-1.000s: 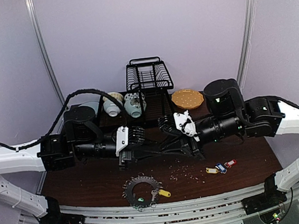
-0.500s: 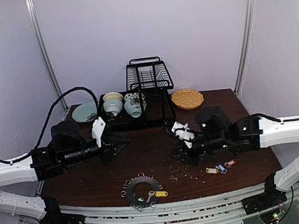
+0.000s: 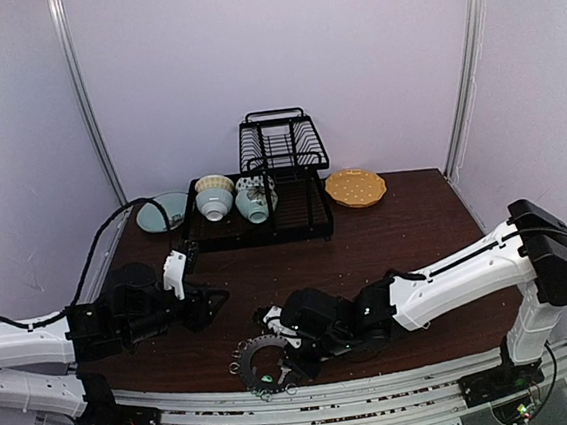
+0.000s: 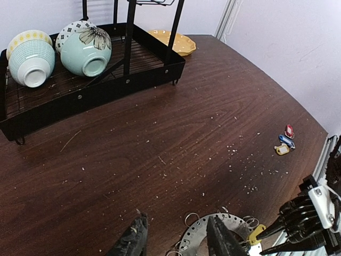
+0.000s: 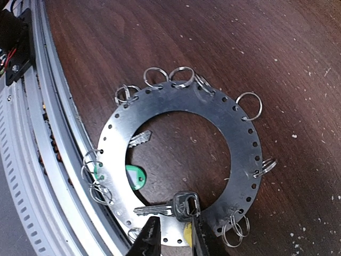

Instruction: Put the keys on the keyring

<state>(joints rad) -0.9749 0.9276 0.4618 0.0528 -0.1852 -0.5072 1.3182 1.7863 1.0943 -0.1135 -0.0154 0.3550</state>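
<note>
The keyring (image 5: 242,144) is a flat grey disc with split rings round its rim, lying at the table's front edge (image 3: 248,362). A green tag (image 5: 136,176) and a key blade show in its hole. A black-headed key (image 5: 184,205) with a yellow tag (image 5: 186,233) lies on its near rim. My right gripper (image 5: 173,242) is slightly open just above that key and holds nothing; it shows in the top view (image 3: 283,363). My left gripper (image 4: 176,242) is open and empty in the air behind and to the left of the keyring. Red, blue and yellow tagged keys (image 4: 285,142) lie at the right.
A black dish rack (image 3: 281,188) with bowls (image 4: 85,50) stands at the back. An orange scalloped plate (image 3: 353,188) is to its right and a teal plate (image 3: 158,212) to its left. Crumbs (image 4: 234,149) are scattered mid-table. The metal front rail (image 5: 42,160) runs beside the keyring.
Both arms left the table's middle. The right arm swung down and left to the keyring at the front edge. The left arm drew back to the left and lowered.
</note>
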